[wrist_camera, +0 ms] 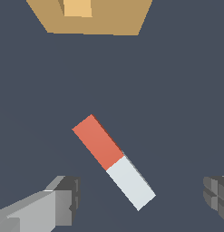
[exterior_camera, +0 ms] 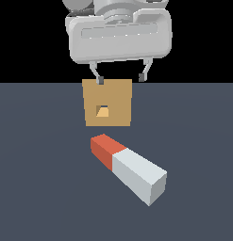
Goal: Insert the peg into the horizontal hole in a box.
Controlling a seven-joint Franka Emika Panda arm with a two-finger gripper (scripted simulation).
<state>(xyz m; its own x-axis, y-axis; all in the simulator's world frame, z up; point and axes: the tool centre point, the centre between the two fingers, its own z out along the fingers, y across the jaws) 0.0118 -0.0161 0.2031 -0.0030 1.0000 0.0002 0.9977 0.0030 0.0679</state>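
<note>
The dark slate-blue flat surface carries everything, and nothing on it would stop a nudged part from sliding. Above hangs the pale grey robot end effector, its two fingers spread wide and holding nothing, high over the scene. The plain tan-brown cube-like box stands behind, apart from the bar. The long square-sectioned peg, red-orange along one half and pale grey-white along the other, lies flat on the surface in front of the box, angled so it does not line up with the box's face. In the wrist view the fingers are not squared to the bar's long sides, so closing as they stand would likely twist or skid it. The small square hole looks barely wider than the peg, so any tilt in the grasp would probably jam the tip on its rim.
</note>
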